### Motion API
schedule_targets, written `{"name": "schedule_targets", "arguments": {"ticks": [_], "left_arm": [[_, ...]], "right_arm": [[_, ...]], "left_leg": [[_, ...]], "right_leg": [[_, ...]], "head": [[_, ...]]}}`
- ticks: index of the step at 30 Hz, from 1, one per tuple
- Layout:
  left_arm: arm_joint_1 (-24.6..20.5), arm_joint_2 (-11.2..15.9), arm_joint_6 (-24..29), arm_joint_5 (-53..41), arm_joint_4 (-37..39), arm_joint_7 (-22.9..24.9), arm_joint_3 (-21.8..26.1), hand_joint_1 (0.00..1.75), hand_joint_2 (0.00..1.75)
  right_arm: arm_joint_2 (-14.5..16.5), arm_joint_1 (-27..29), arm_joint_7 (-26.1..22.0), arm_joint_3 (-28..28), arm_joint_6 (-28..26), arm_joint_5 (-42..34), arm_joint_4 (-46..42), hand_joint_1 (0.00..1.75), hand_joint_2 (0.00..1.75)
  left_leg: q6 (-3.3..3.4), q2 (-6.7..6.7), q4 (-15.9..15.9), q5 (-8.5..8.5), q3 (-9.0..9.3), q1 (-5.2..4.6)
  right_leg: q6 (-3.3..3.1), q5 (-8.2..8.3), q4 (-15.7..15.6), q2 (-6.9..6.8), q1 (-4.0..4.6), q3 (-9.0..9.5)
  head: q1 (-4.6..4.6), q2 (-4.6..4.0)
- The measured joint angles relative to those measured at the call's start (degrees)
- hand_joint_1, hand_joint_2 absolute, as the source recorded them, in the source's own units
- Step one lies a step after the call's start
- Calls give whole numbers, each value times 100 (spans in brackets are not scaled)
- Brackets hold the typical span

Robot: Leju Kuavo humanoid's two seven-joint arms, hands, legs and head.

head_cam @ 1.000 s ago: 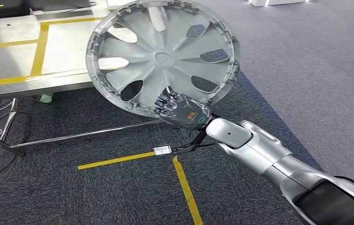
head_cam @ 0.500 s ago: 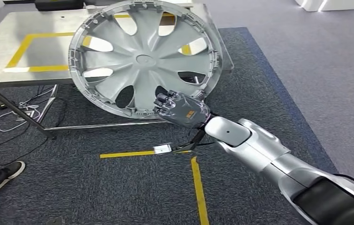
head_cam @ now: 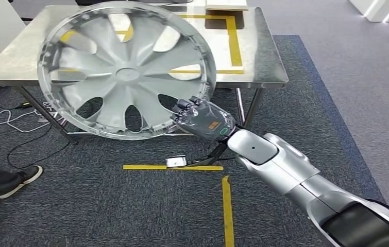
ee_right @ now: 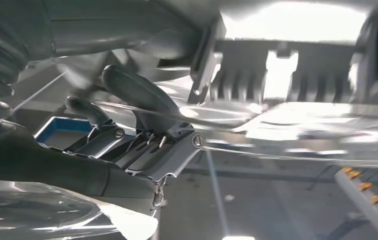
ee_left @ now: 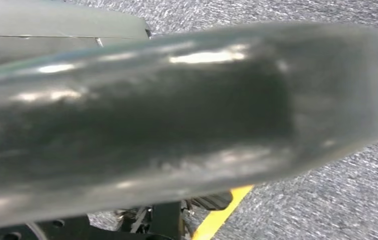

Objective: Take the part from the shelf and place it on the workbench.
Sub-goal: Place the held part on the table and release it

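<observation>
One silver wheel cover (head_cam: 125, 69), one steel bench (head_cam: 264, 56), one robot hand (head_cam: 202, 119), one shoe (head_cam: 19, 180), two floor tape strips (head_cam: 171, 167).

Right arm (head_cam: 285, 167) extended forward from lower right, silver forearm angled up toward centre. Right hand (head_cam: 202, 119) seen back-side up, dark fingers (head_cam: 184, 109) curled over lower rim of wheel cover (head_cam: 125, 72); rim gripped between fingers and thumb. In right wrist view, thick grey thumb (ee_right: 136, 95) pressed against rim edge, darker fingers (ee_right: 89, 111) hooked just beside it. Left hand not made out; left wrist view blurred by dark glossy surface close to lens.
</observation>
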Motion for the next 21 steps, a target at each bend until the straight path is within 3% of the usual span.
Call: {"name": "schedule_targets", "arguments": {"ticks": [1,5,7,9,10,11,12,14,15,16,19,21], "left_arm": [[2,-1,0,0,0,-1,-3,0,0],[13,1,1,-1,0,-2,-5,0,0],[6,7,2,-2,0,-2,-7,0,0],[14,7,3,-3,0,-2,-8,0,0],[23,7,5,-4,0,-2,-8,0,0],[30,7,8,-4,0,-1,-8,0,0],[36,8,10,-8,0,-1,-8,0,0],[37,10,14,-16,1,1,-8,0,0],[34,8,15,-21,1,2,-8,0,0],[29,4,16,-24,2,4,-10,0,0],[32,0,20,-27,2,11,-14,0,0],[39,2,23,-26,2,10,-15,0,0]], "right_arm": [[0,2,11,-20,1,16,-20,175,175],[-2,32,30,-45,0,98,-86,175,175],[-2,51,28,-40,0,142,-106,175,175],[-2,82,37,-35,0,161,-108,175,175],[-2,97,47,-35,0,162,-108,175,175],[-2,104,56,-37,0,163,-109,175,175],[-2,109,63,-37,0,163,-109,175,175],[-3,109,76,-38,1,164,-108,175,175],[-4,106,82,-38,2,164,-108,175,175],[-7,103,90,-40,2,164,-109,175,175],[-14,107,105,-49,1,158,-122,175,175],[-16,103,103,-52,0,157,-136,175,175]], "left_leg": [[-26,-9,4,-2,-7,-2],[-145,-3,76,-57,-35,15],[-207,13,535,-287,-233,34],[-252,21,1283,-569,-595,53],[-266,23,1536,-612,-731,60],[-275,25,1595,-547,-780,68],[-276,30,1423,-373,-723,79],[-265,52,715,36,-418,90],[-246,62,381,124,-267,84],[-219,69,185,133,-178,75],[-93,62,51,13,-103,61],[-14,50,25,-27,-33,65]], "right_leg": [[-17,30,-181,8,12,91],[-100,8,-290,16,4,184],[-157,-9,-318,-10,-21,253],[-184,-55,-317,-30,-21,309],[-185,-82,-316,-33,-21,342],[-181,-114,-315,-33,-22,381],[-171,-150,-314,-32,-25,431],[-131,-234,-316,-31,-25,534],[-99,-273,-311,-27,-15,561],[-63,-299,-317,-25,-4,570],[40,-318,-308,-28,6,563],[76,-376,-51,-24,-8,429]], "head": [[-3,0],[-13,0],[-31,0],[-39,-1],[-38,-1],[-40,-1],[-40,-1],[-39,-1],[-44,-1],[-44,0],[-35,0],[-15,0]]}}
